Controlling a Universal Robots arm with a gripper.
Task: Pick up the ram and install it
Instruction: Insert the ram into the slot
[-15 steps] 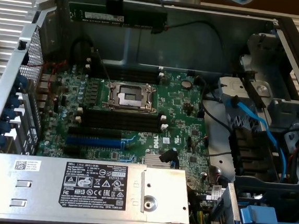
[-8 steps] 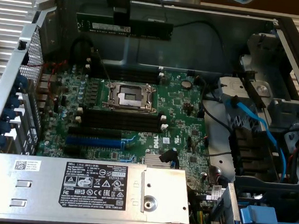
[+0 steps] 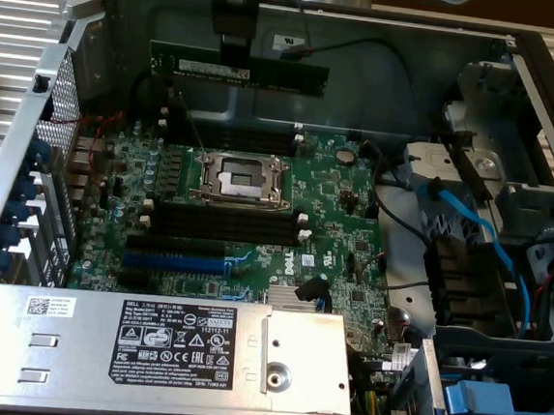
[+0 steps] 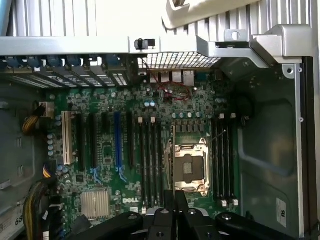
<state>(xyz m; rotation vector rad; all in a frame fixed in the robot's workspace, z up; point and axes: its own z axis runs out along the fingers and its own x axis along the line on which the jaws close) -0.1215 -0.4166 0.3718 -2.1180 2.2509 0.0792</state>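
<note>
On the exterior view's left I see the blue slot. Further right, my gripper is clamped on the ram, which sits level and off the board, beyond the socket. Blue cables lie at the right.

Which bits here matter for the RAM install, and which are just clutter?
In the job: ram, held by the gripper above the motherboard; black slots with white clips.
Just there: CPU socket; blue slot; power supply; blue cable.
</note>
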